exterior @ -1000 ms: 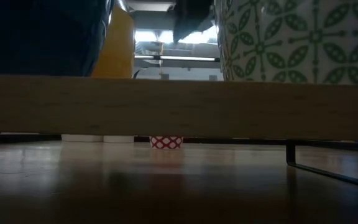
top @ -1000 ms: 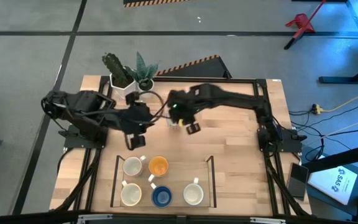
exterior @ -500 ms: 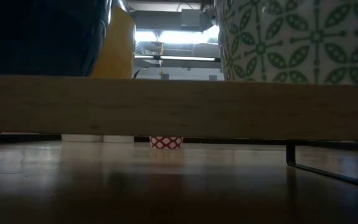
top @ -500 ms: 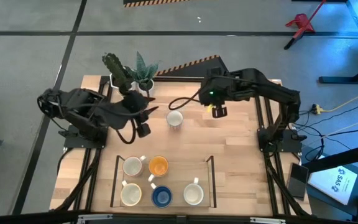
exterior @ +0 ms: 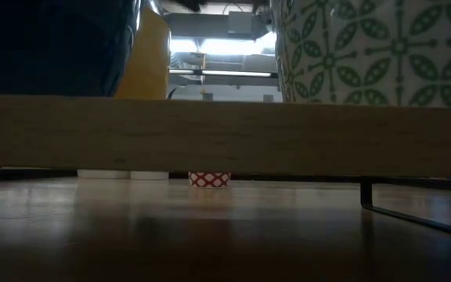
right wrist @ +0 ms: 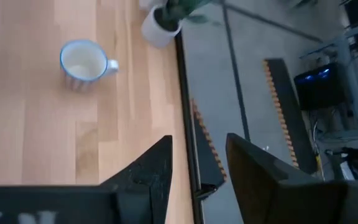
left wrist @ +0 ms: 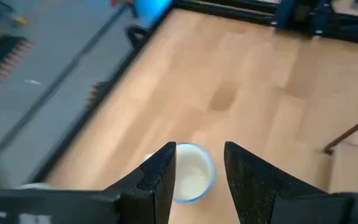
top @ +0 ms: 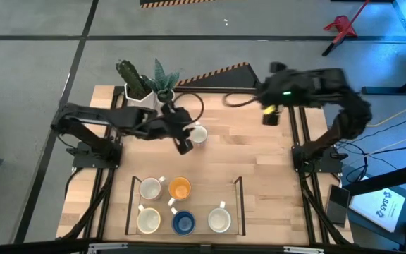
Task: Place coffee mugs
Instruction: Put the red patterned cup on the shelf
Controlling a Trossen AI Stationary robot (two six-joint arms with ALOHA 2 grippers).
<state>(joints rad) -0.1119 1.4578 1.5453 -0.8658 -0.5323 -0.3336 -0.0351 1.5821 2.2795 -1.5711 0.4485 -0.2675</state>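
The wooden worktop (top: 259, 169) carries a low open frame tray (top: 240, 204) at its near edge, and two white pots with green plants (top: 146, 88) stand at the far left corner. The left arm (top: 97, 123) reaches from the left side toward the middle, while the right arm (top: 330, 92) is raised over the far right corner, well apart from every mug.

Inside the tray sit five mugs: a white mug (top: 150, 188) and an orange mug (top: 180, 188) in the far row, then a cream mug (top: 148, 221), a blue mug (top: 182, 223) and another white mug (top: 219, 219) in the near row. The orange one is just beside the first white one; the blue one stands between the two pale ones of its row.

The sixth, a white mug with a patterned lower half (top: 199, 135), stands upright on the bare wood in the middle, outside the tray and near the plant pots. In the low view only its red and white patterned base (exterior: 210, 179) shows beneath the tray's wooden rail.

The left claw (top: 182, 143) hovers well above this mug, fingers spread, with the mug's rim (left wrist: 190, 172) seen between them in the left wrist view; they do not pinch it. The right claw (top: 269, 117) is spread and holds nothing
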